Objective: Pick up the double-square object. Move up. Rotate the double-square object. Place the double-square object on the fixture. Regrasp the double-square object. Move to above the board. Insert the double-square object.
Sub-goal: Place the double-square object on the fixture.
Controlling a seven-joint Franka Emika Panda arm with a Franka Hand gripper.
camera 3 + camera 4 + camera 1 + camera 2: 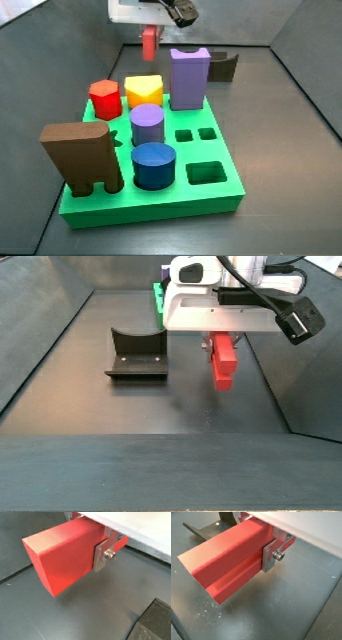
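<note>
The double-square object [225, 360] is clamped around its middle by the tool [222, 338] and hangs clear of the floor, beside the fixture [138, 354]. It is judged rigid, light and smooth-faced; a firm grip across the flat faces [63, 559] is advised, since slipping seems possible

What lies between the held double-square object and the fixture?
Only bare dark floor, in a side view: the pincer holds the double-square object in the air beside the fixture.
</note>
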